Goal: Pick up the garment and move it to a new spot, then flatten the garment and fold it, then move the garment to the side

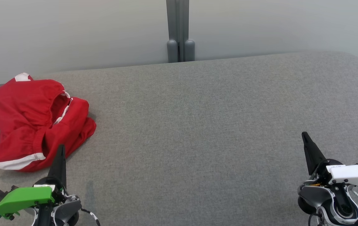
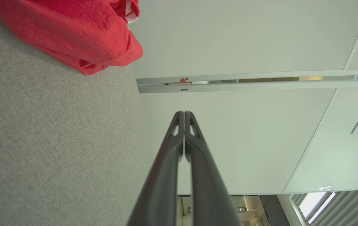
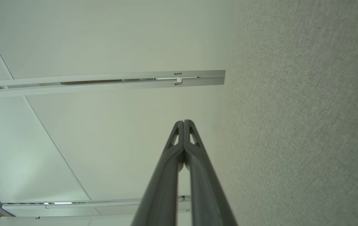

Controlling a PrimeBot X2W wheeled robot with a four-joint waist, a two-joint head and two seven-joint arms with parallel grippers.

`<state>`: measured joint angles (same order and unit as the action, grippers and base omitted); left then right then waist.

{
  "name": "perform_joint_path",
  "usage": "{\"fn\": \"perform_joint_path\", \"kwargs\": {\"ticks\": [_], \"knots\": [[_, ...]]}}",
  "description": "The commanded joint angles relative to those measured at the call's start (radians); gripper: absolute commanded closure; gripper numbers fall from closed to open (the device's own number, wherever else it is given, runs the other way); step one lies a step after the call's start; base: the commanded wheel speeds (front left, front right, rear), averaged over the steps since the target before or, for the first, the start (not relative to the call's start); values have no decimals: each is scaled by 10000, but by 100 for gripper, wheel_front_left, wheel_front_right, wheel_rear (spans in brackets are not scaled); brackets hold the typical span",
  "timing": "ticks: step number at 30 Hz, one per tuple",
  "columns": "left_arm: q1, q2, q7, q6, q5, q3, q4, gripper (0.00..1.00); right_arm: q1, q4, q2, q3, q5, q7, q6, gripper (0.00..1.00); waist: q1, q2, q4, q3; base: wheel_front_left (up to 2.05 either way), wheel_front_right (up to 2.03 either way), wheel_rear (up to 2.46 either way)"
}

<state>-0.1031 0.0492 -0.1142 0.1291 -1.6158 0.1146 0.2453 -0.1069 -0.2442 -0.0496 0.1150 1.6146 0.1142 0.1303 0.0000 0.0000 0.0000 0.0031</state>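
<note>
At the near edge, lower left, the left end effector [image 1: 61, 151] has its two long dark fingers pressed together and grips nothing. Lower right, the right end effector [image 1: 305, 137] is likewise fully closed and empty. Farther out, close to the left fingertips, the crumpled red fabric garment with white trim [image 1: 31, 122] lies at the left side of the grey fabric-covered tabletop [image 1: 197, 119], well apart from the right unit. Beyond stands a pale wall with a grey post [image 1: 179, 31].

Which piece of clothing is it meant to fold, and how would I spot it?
Start at the wide grey fabric-covered table. At its left end, just beyond the left gripper, lies a crumpled red cloth garment. Its bright red with white trim stands out against plain grey.
</note>
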Motion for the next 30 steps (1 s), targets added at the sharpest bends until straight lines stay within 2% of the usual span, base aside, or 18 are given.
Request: {"fn": "perform_joint_path", "kwargs": {"ticks": [1, 30], "knots": [[-143, 29, -16, 53, 59, 9, 4, 100, -58, -16, -11, 2, -34, 22, 8, 100, 0, 0, 0, 0, 0, 0, 0], [-143, 29, -16, 53, 59, 8, 3, 100, -58, -16, -11, 2, -34, 22, 8, 100, 0, 0, 0, 0, 0, 0, 0]]}}
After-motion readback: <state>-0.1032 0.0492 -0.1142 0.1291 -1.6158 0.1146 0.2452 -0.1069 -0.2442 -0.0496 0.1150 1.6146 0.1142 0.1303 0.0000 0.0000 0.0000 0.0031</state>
